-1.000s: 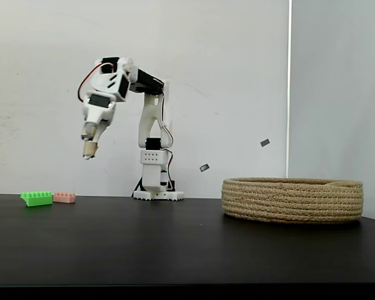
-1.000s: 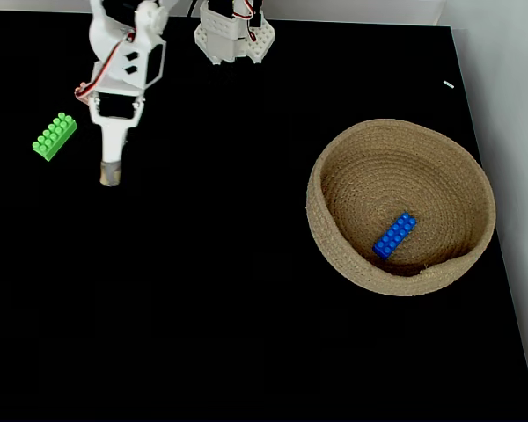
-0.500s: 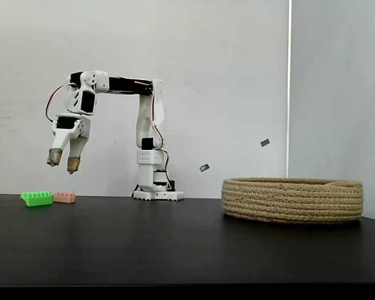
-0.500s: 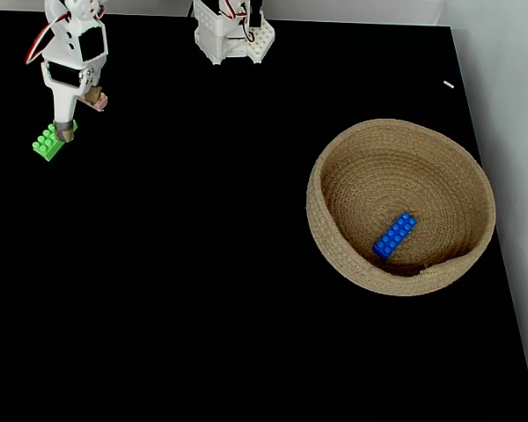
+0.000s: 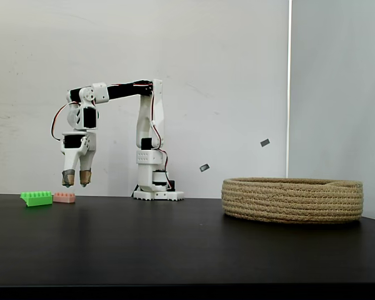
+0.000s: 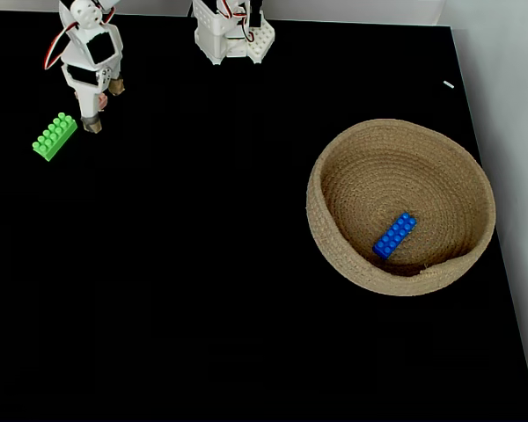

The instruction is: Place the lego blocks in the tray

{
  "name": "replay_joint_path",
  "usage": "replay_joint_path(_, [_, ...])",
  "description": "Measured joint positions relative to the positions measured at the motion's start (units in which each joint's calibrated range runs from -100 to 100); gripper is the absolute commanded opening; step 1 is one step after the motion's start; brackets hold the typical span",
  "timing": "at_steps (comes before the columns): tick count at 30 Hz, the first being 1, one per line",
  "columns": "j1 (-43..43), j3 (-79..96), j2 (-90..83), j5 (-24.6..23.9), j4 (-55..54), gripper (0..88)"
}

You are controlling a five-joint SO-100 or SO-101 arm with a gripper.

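Tan-tipped jaws (image 5: 76,179): standing slightly apart, gripping nothing, hanging just above the pink brick (image 5: 64,197).
Pink brick: lying on the black surface (image 5: 175,244) beside the green brick (image 6: 55,136) — mostly hidden under the arm from above.
Blue brick (image 6: 394,235): lying inside the tray (image 6: 334,255).
Count: three bricks, one tray — two bricks sitting outside it.

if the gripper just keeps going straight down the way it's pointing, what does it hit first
Most likely the pink brick. The gripper points down with its fingers slightly apart, hanging just above that brick, a bit to its right in the side-on fixed view. The green brick lies off to the side. Depth is uncertain, so it may meet the table instead.
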Motion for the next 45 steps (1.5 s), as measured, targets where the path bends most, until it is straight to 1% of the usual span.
replay_joint_path(7, [2.77, 2.65, -3.14, 0.93, -1.95, 29.5])
replay_joint_path(24, [9.04, 5.3, -3.22, 3.42, -8.77, 29.3])
replay_joint_path(45, [9.93, 7.07, 0.68, 3.66, -10.48, 26.1])
